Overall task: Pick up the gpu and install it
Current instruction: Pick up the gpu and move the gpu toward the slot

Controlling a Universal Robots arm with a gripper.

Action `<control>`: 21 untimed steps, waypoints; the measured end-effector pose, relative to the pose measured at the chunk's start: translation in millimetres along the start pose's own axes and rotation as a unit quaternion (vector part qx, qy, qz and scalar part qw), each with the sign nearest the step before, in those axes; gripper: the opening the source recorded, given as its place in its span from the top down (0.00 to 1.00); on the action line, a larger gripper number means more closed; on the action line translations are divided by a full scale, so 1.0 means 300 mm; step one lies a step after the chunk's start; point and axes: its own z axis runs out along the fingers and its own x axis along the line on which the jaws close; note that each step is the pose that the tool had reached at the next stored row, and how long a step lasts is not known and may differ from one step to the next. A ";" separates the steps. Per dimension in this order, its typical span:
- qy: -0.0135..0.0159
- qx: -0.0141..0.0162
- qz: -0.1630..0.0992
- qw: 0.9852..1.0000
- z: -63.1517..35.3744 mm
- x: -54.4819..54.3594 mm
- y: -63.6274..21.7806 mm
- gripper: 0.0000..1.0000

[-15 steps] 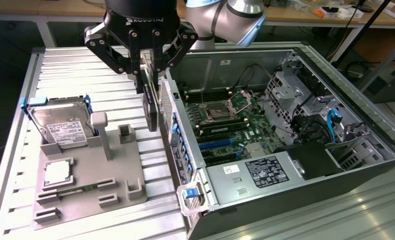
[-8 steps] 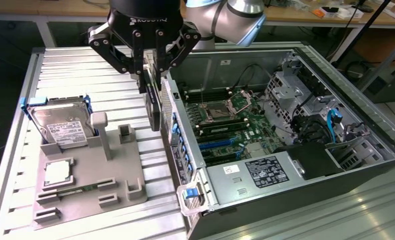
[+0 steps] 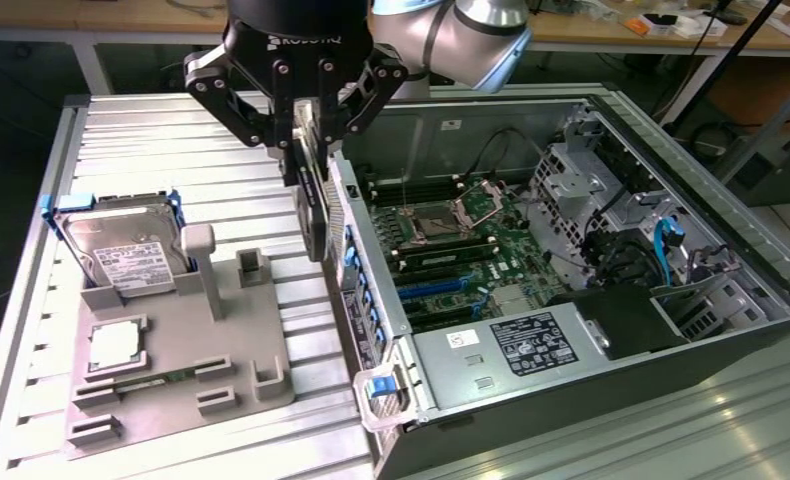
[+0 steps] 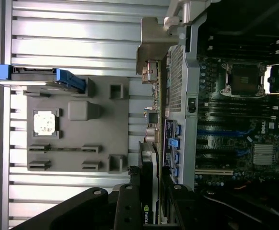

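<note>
The black claw [image 3: 308, 125], part-closed, is clamping the gpu [image 3: 315, 200], a thin dark card on green board, edge-down just above one wall of the open grey metal computer case [image 3: 715, 365], so it is probably risking snagging that rim and twisting in the grip.

Case wall [image 3: 375, 310] tight beside gpu [image 3: 315, 210]; gray fixture [image 3: 168, 370] opposite; case interior [image 3: 502, 235] open.

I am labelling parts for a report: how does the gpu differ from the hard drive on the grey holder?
The gpu hangs in the gripper; the hard drive rests in the grey holder. The gpu stands on end, edge-on in the exterior view; the hard drive leans back, face showing. The gpu looks dark; the hard drive is silver with a white label and blue frame. Both are flat and rectangular.
</note>
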 end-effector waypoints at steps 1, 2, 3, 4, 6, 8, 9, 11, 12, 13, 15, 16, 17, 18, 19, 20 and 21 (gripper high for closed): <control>0.000 0.000 0.000 1.000 0.000 -0.001 0.000 0.73; 0.000 0.000 0.000 1.000 0.000 -0.003 0.000 0.73; 0.000 0.000 0.000 1.000 0.000 -0.005 0.000 0.73; 0.000 0.000 0.000 1.000 0.000 -0.008 0.000 0.73; 0.000 0.000 0.000 1.000 0.000 -0.012 0.000 0.73; 0.000 0.000 0.000 1.000 0.001 -0.018 -0.001 0.73; 0.000 0.000 0.000 1.000 0.001 -0.021 -0.001 0.73; 0.000 0.000 0.000 1.000 0.001 -0.034 -0.001 0.73; 0.000 0.000 0.000 1.000 0.001 -0.042 -0.002 0.73; 0.000 0.000 0.000 1.000 0.001 -0.046 -0.002 0.73; 0.000 0.000 0.000 1.000 0.002 -0.060 -0.002 0.73; 0.000 0.000 0.000 1.000 0.002 -0.068 -0.003 0.73; 0.000 0.000 0.000 1.000 0.002 -0.074 -0.003 0.73; 0.000 0.000 0.000 1.000 0.003 -0.082 -0.003 0.73; 0.000 0.000 0.000 1.000 0.003 -0.089 -0.004 0.73; 0.000 0.000 0.000 1.000 0.003 -0.099 -0.004 0.73; 0.000 0.000 0.000 1.000 0.003 -0.107 -0.004 0.73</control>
